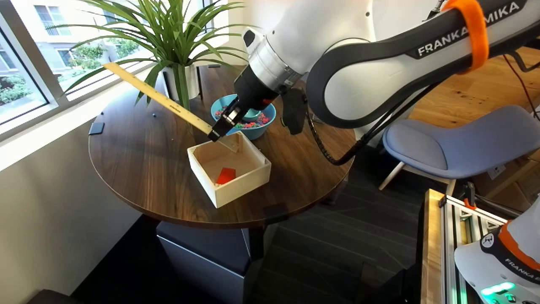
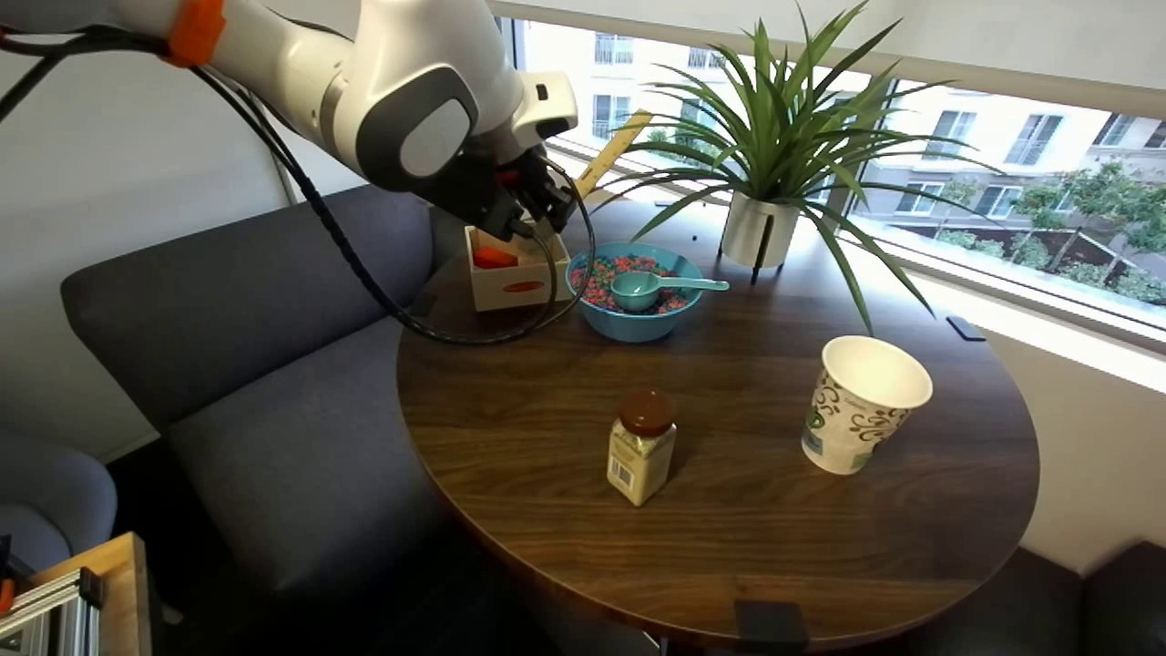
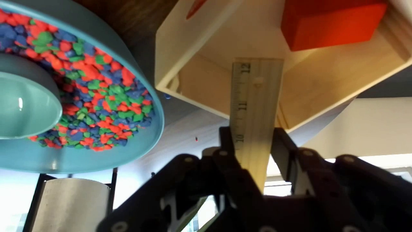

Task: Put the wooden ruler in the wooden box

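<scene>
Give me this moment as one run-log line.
gripper holding wooden ruler | ruler tilted, low end over or inside wooden box (unclear which) | red block in box | release pending

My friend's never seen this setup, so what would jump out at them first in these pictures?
Probably the white robot arm reaching over the round table, its gripper holding the wooden ruler at a slant, low end toward the wooden box. Color likely comes next: the red block inside that box and, beside the box, the blue bowl of colorful bits. Then the spiky green plant by the window.
</scene>
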Controlling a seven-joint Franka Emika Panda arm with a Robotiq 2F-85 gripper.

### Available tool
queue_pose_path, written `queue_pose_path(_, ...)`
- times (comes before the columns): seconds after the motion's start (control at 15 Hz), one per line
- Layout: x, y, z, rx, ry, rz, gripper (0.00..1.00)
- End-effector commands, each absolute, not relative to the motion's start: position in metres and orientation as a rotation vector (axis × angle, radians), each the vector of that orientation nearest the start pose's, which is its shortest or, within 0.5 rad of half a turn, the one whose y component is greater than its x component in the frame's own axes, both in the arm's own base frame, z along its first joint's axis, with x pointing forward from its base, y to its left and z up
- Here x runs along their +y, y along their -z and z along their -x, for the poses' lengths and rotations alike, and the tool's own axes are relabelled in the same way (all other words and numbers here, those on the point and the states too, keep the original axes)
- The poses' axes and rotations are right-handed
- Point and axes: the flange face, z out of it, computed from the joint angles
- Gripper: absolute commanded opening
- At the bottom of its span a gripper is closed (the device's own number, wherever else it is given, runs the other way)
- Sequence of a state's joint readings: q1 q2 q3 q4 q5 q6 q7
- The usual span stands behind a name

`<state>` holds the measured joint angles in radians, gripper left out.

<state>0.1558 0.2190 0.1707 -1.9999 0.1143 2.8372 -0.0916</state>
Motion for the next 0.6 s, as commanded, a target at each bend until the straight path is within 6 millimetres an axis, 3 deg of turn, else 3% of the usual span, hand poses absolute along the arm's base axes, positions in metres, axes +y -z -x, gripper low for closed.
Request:
queue_pose_path(0.0, 0.193, -0.43, -0.594, -0.499, 0.855, 2.756, 0.1)
queue_pose_path(0.53, 0.169, -0.42, -0.579, -0.489, 0.804, 2.739, 0.1)
